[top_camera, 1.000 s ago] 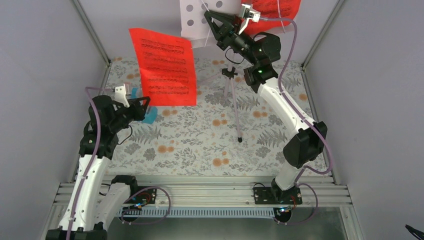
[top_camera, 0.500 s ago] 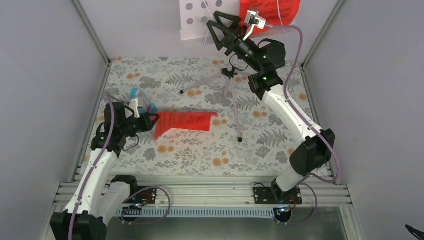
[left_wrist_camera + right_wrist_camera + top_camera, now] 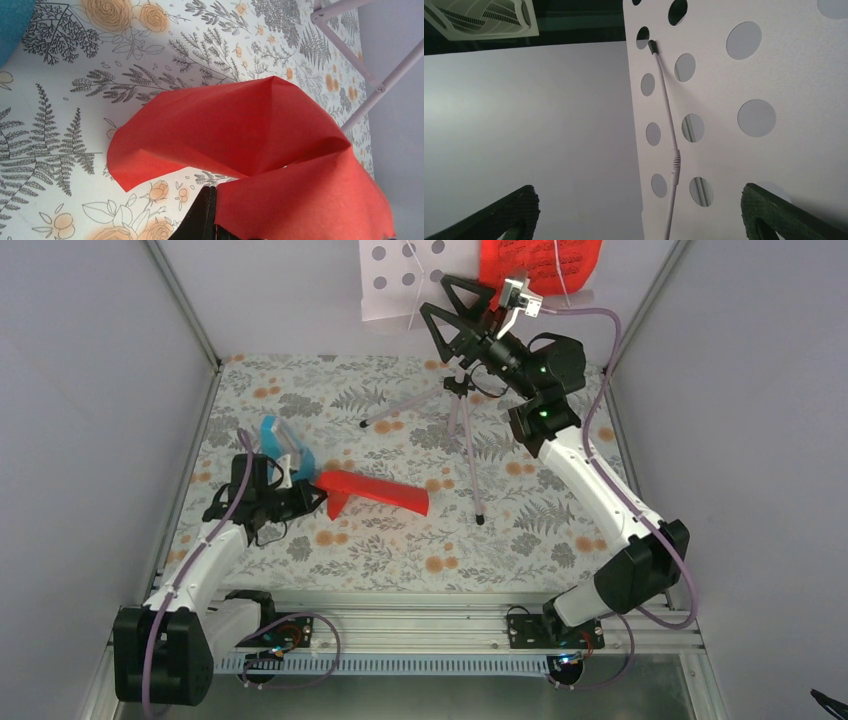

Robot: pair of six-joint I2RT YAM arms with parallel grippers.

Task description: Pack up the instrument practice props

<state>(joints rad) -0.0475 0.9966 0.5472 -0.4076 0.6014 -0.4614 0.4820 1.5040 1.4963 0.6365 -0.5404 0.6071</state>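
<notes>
Red sheet-music page (image 3: 375, 490), crumpled, lying on the floral-printed surface (image 3: 400, 550) near the small light-blue wedge-shaped metronome (image 3: 272, 433), one edge clenched in the left hand (image 3: 318, 496); right hand (image 3: 437, 296) released, fingers spread wide before the pale lilac hole-perforated music stand (image 3: 400, 270).

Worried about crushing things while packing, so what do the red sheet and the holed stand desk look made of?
Red sheet: probably thin matte paper; it curls and holds sharp creases. Stand desk: a rigid flat panel with a pale, smooth finish and clean round holes; painted metal or plastic, the look leaves that open.
</notes>
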